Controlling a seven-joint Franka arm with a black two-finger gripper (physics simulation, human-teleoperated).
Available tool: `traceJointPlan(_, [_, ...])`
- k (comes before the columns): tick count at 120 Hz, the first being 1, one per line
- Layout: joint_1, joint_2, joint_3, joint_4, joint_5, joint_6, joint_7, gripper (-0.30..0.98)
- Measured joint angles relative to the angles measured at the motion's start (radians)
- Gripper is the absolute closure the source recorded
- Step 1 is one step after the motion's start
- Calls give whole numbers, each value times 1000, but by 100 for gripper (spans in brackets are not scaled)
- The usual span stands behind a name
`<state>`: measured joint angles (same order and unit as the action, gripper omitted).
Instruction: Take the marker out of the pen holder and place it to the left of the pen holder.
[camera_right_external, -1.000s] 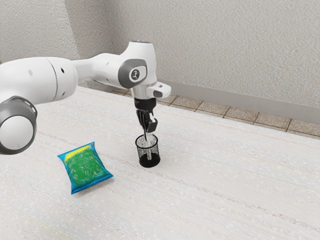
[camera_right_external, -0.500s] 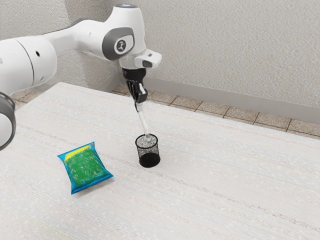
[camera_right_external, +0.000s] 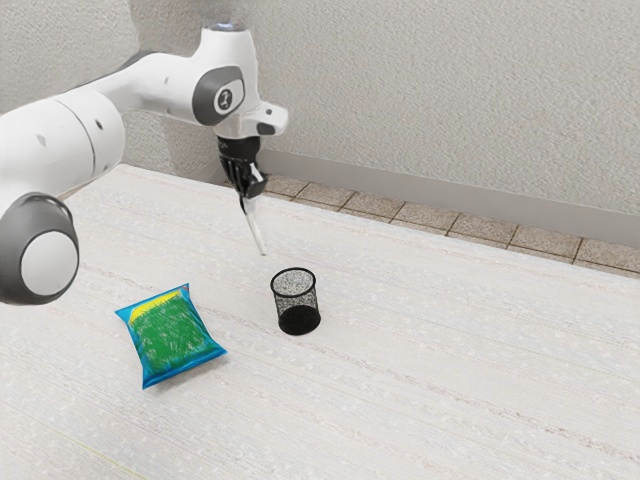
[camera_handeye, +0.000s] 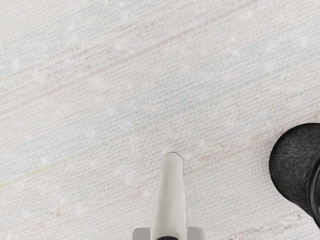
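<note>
Gripper high, pointing down | marker pinched, tilted, outside pen holder

From my station I'm looking at a pale table, its top showing faint pinkish, bluish and yellowish streaks that, from here, are probably passing for a woven grain. On it a black mesh pen holder is standing upright, its round rim facing up over a solid dark base. Near it, toward the exterior view's left, a blue-edged packet is lying flat, showing a green face and a yellow band; the two are standing apart.
</note>
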<state>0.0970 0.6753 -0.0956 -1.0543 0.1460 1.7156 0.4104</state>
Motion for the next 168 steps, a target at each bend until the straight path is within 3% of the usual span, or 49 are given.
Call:
traceJointPlan(24, [48,53,-2,10,-5,20,6,79])
traceJointPlan(48, [84,117,-3,11,-57,69,17,78])
traceJointPlan(71, [97,133,1,9,-114,92,33,37])
traceJointPlan(89, [101,109,1,-7,-133,98,43,18])
traceJointPlan(120, [65,-121,0,-217,-132,98,55,5])
traceJointPlan(144, [-38,-425,-14,-419,-110,52,61,2])
traceJointPlan(168, [-58,-480,-56,-416,-101,-29,66,1])
